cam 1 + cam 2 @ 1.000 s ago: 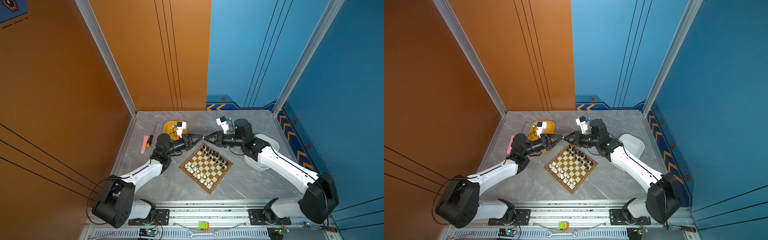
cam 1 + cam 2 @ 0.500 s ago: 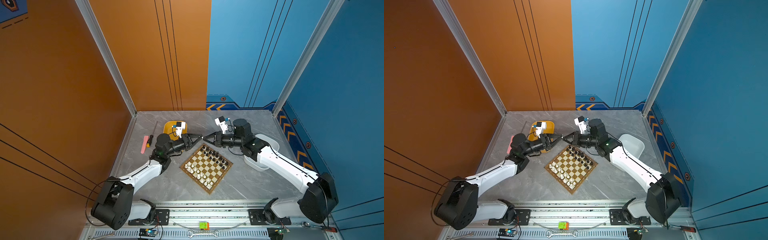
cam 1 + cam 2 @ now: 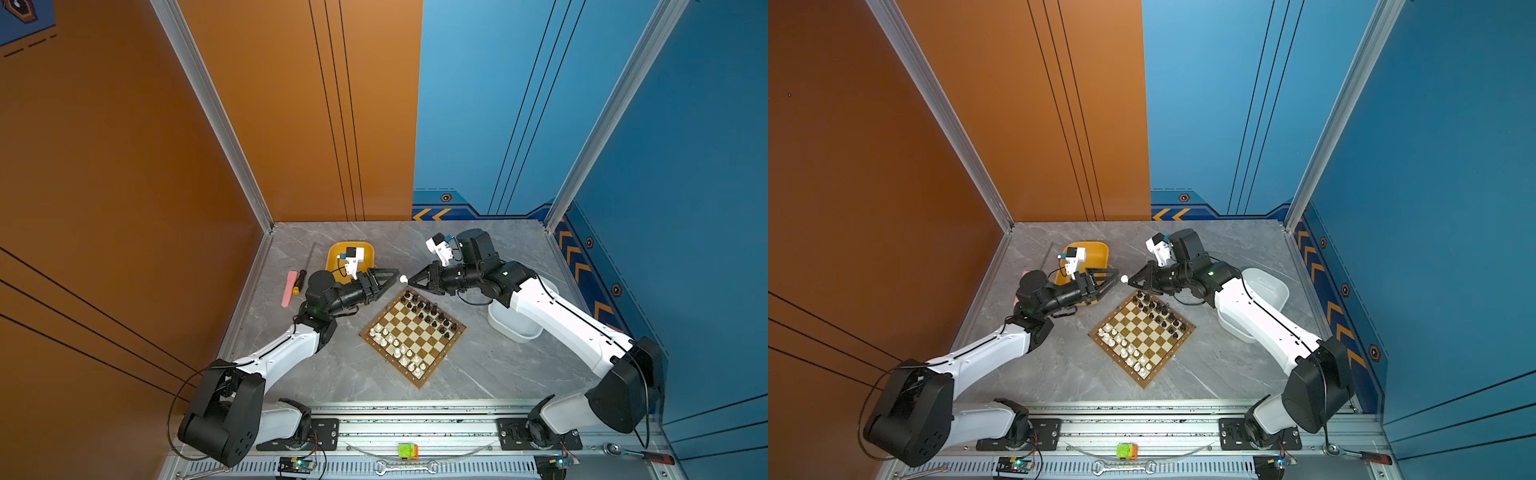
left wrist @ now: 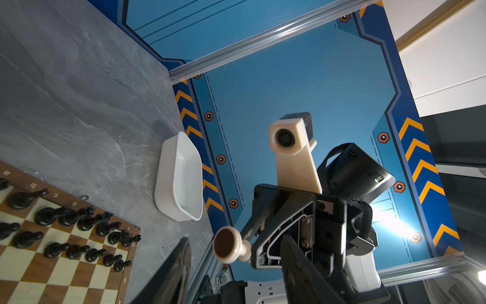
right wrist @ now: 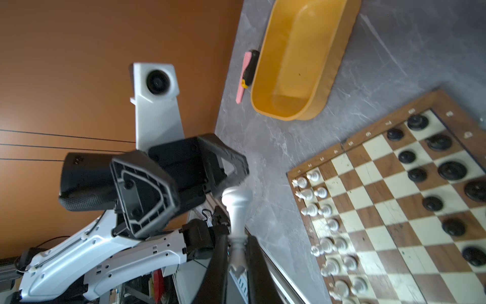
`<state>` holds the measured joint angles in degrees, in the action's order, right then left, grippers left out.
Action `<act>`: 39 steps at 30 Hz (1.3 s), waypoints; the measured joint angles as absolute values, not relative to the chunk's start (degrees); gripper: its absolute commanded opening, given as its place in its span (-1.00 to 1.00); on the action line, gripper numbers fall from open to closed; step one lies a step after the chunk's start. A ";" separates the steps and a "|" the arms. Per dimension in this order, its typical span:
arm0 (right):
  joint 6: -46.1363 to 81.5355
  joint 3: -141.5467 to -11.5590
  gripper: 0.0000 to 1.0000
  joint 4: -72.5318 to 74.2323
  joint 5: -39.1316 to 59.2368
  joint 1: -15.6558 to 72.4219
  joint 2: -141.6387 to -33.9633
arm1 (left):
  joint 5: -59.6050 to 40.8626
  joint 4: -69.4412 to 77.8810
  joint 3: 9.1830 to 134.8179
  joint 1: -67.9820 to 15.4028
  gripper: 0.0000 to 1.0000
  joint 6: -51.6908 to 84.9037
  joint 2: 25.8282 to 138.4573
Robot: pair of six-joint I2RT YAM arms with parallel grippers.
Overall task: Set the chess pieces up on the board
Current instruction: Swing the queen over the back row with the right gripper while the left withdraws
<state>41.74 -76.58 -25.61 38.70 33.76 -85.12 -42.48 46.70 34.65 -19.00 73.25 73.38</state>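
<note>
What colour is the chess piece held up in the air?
White. The chess piece shows best in the right wrist view.

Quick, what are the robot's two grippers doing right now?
Left gripper: open, holding nothing.
Right gripper: closed on a small white plastic chess piece.

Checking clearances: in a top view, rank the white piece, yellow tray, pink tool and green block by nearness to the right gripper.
1. white piece, held by the right gripper.
2. yellow tray, to its left.
3. pink tool, farther left.
4. green block, on the front rail.
</note>
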 measured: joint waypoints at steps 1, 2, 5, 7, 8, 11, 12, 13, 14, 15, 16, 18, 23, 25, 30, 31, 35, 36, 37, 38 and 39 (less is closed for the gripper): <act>40.95 -77.52 -0.72 -28.03 38.59 33.76 -85.67 | -42.70 46.63 34.06 -17.72 0.19 73.25 72.90; 40.21 -78.41 -0.73 -30.17 38.48 33.76 -86.15 | -42.96 46.37 33.34 -16.10 0.24 73.23 72.18; 38.26 -81.14 -0.73 -36.53 37.76 33.95 -87.79 | -44.51 43.24 31.11 -10.09 0.44 71.79 68.75; 37.01 -83.07 -0.73 -40.60 37.19 34.35 -88.92 | -45.28 36.73 30.81 -6.02 0.87 68.71 65.23; 36.29 -84.25 -0.73 -42.63 37.08 34.70 -89.71 | -45.21 31.14 31.16 -4.12 0.96 65.67 62.83; 34.30 -87.96 -0.73 -47.88 36.10 36.40 -92.58 | -42.39 9.74 35.86 -1.76 0.96 52.88 56.36; 33.80 -88.99 -0.73 -49.32 35.79 37.01 -93.47 | -41.19 3.90 37.91 -1.32 0.96 49.30 55.13; 33.26 -90.30 -0.73 -50.94 35.57 37.76 -94.65 | -40.03 -2.13 40.23 -0.75 0.96 45.65 54.00; 32.75 -91.42 -0.73 -52.23 35.24 38.41 -95.68 | -39.31 -5.67 41.54 -0.23 0.96 43.48 53.32; 32.23 -92.84 -0.73 -53.89 34.81 39.05 -97.03 | -38.54 -9.21 42.59 0.89 0.96 41.34 52.49; 31.68 -94.30 -0.73 -55.40 34.28 40.01 -98.30 | -37.65 -12.27 42.98 2.17 0.96 39.66 51.59; 30.35 -97.27 -0.73 -58.28 33.19 41.67 -100.95 | -36.23 -17.15 42.98 4.05 0.96 37.60 50.43; 27.09 -104.97 -0.74 -66.50 30.00 45.30 -107.26 | -32.73 -27.24 42.98 5.37 0.96 32.75 48.95; 25.91 -107.37 -0.74 -69.12 28.71 46.17 -109.23 | -31.59 -30.41 42.98 5.37 0.96 31.05 48.34; 24.18 -111.57 -0.73 -74.24 25.98 47.46 -112.73 | -29.06 -34.68 42.98 5.74 0.96 28.88 46.96; 23.90 -112.29 -0.73 -75.02 25.15 47.81 -113.40 | -28.47 -35.38 43.00 5.74 0.96 28.53 46.81; 22.74 -115.57 -0.73 -78.11 22.28 49.78 -116.27 | -25.85 -38.54 43.88 5.74 0.96 27.14 46.70; 22.37 -116.75 -0.73 -78.94 21.45 50.41 -117.27 | -25.26 -39.29 44.38 5.74 0.96 26.76 46.65; 21.96 -118.04 -0.74 -79.68 20.49 51.16 -118.48 | -24.69 -39.81 44.93 5.74 0.95 26.44 46.59; 21.63 -119.13 -0.74 -80.36 19.84 51.77 -119.57 | -24.32 -40.23 45.39 5.74 0.96 26.26 46.48; 21.21 -120.42 -0.74 -80.97 18.92 52.49 -120.95 | -24.01 -40.60 45.82 5.74 0.95 26.06 46.35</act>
